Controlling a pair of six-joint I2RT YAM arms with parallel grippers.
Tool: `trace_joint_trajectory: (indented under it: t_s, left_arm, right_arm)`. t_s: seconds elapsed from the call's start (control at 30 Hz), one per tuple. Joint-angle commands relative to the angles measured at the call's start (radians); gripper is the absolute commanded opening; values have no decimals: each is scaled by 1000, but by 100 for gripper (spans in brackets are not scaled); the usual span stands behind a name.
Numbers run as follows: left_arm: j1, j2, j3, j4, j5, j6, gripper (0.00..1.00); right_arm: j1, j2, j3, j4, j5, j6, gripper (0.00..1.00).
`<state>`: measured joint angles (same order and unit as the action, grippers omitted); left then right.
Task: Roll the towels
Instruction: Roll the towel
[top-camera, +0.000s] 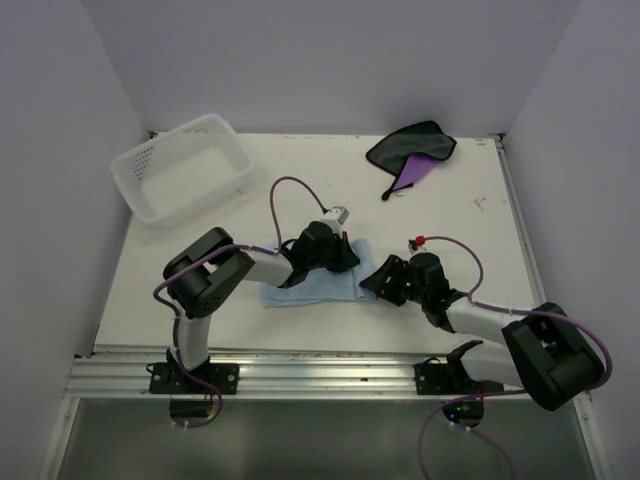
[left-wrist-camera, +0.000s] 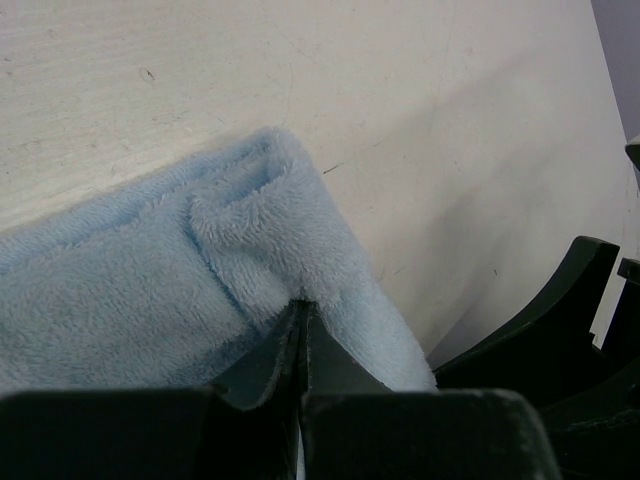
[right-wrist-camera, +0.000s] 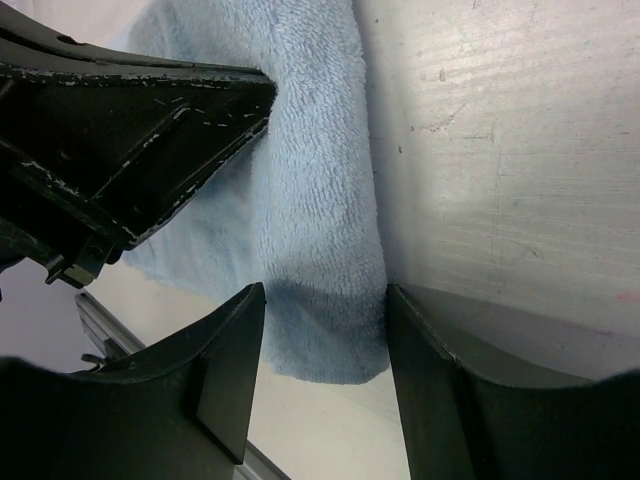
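The light blue fleecy towel (top-camera: 300, 288) lies at the middle of the white desk (top-camera: 450, 200), between the two arms. The left jaws are shut on a doubled-over corner of it, with the pile bunched just above their tips. The right jaws stand wide, straddling the towel's edge by another corner and gripping nothing. The purple towel with the dark grey face (top-camera: 412, 152) lies crumpled at the far right, well apart. A white plastic lattice basket (top-camera: 215, 122) sits far left. The blue towel's first turn seems to be only starting. Next, the right jaws should close on that edge so both corners roll over together, evenly.
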<state>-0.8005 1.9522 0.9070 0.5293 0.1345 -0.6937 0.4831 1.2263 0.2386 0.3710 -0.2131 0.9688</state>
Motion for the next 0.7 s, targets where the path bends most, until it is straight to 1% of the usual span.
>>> trace_joint_trajectory:
  t_s: [0.0,0.2,0.4,0.5,0.53,0.57,0.63,0.67]
  left_arm:
    - [14,16,13,-65,-45,40,0]
    - [12,17,18,-65,-39,39,0]
    - [12,17,17,-75,-44,42,0]
    - [14,16,16,-81,-50,46,0]
    - [12,11,16,-86,-52,48,0]
    - [14,11,16,-86,-52,49,0]
    - [12,10,16,-89,-55,51,0]
    - [14,10,18,-92,-55,51,0]
  right_arm:
    - [-3,41,-12,-24,-11,-41,55]
    - [-1,116,-27,3,0,-56,55]
    - [0,157,-38,22,17,-65,55]
    - [-1,164,-42,29,24,-73,53]
    - [-1,164,-47,29,26,-76,51]
    - [0,162,-48,31,27,-76,45]
    - [-1,157,-51,23,34,-82,39]
    - [0,156,-53,22,35,-87,33]
